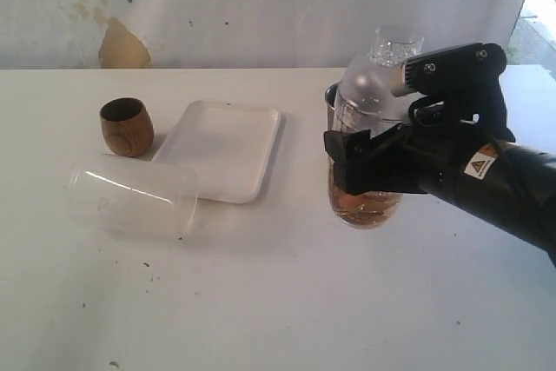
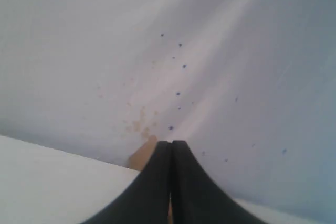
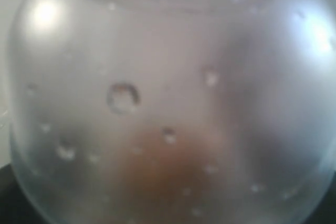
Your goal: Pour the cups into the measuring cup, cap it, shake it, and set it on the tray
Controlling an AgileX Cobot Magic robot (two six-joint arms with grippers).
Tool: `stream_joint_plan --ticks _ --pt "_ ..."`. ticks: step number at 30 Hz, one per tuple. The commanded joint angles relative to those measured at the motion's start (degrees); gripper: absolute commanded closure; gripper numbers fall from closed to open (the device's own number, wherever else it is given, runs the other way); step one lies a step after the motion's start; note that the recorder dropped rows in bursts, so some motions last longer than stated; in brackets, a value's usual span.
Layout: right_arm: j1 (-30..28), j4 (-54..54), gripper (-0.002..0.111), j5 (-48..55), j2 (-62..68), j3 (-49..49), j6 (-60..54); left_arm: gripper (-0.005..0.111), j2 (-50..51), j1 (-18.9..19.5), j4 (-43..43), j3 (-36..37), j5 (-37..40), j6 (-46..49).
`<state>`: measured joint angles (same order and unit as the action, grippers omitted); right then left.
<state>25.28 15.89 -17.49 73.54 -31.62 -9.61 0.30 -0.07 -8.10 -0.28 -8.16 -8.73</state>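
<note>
My right gripper (image 1: 358,162) is shut on the measuring cup (image 1: 365,123), a tall clear tumbler held upright with brown contents at its bottom. Its wet, droplet-covered wall (image 3: 168,103) fills the right wrist view and hides the fingers. Just behind it a sliver of the steel tumbler's rim (image 1: 331,96) shows. The brown wooden cup (image 1: 127,126) stands upright at the left, next to the white tray (image 1: 224,147). My left gripper (image 2: 170,143) is shut on nothing and points at the stained wall; it is out of the exterior view.
A frosted plastic jug (image 1: 135,195) lies on its side in front of the wooden cup, left of the tray. Something clear (image 1: 396,44) shows above the measuring cup. The white table (image 1: 261,301) runs back to a stained wall.
</note>
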Motion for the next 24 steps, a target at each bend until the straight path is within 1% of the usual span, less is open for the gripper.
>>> stream_joint_plan --ticks 1,3,6,9,11,13,14,16,18,19,20,22,24 --pt "-0.02 -0.34 0.108 -3.22 -0.68 -0.31 -0.69 0.107 -0.13 -0.1 -1.69 0.28 3.04 -17.11" --pt "-0.02 -0.29 0.108 -3.32 -0.68 -0.31 -0.69 0.107 2.77 -0.1 -1.69 -1.55 7.21 -17.24" --pt "-0.02 -0.29 0.108 -3.32 -0.68 -0.31 -0.69 0.107 10.45 -0.1 -1.69 -7.57 13.2 -16.77" --pt "-0.02 -0.29 0.108 -3.32 -0.68 -0.31 -0.69 0.107 21.31 -0.1 -1.79 -14.74 18.49 -12.97" --pt "-0.02 -0.29 0.108 -3.16 -0.68 -0.31 -0.69 0.105 29.17 -0.1 -4.21 -20.0 21.55 -8.3" --pt "-0.02 -0.29 0.108 -3.1 -0.68 -0.31 -0.69 0.097 36.23 -0.1 -9.01 -23.95 23.37 -2.26" --pt "-0.02 -0.29 0.108 -3.11 -0.68 -0.31 -0.69 0.09 40.01 -0.1 -12.3 -25.84 24.54 0.88" --pt "-0.02 -0.29 0.108 -3.11 -0.68 -0.31 -0.44 0.072 46.42 -0.1 -19.01 -28.93 26.72 7.72" --pt "-0.02 -0.29 0.108 -2.88 -0.68 -0.31 -0.47 0.051 52.88 -0.1 -26.4 -31.53 30.35 15.44" --pt "-0.02 -0.29 0.108 -2.88 -0.68 -0.31 -0.47 0.045 55.4 -0.1 -29.02 -32.61 32.33 18.87" --pt "-0.02 -0.29 0.108 -2.72 -0.68 -0.31 -0.47 0.041 58.37 -0.1 -32.09 -33.86 35.01 22.64" --pt "-0.02 -0.29 0.108 -2.72 -0.68 -0.31 -0.47 0.041 63.89 -0.1 -36.73 -35.95 38.98 27.69" --pt "-0.02 -0.29 0.108 -2.63 -0.68 -0.31 -0.42 0.041 68.4 -0.1 -38.52 -37.96 39.88 30.39"
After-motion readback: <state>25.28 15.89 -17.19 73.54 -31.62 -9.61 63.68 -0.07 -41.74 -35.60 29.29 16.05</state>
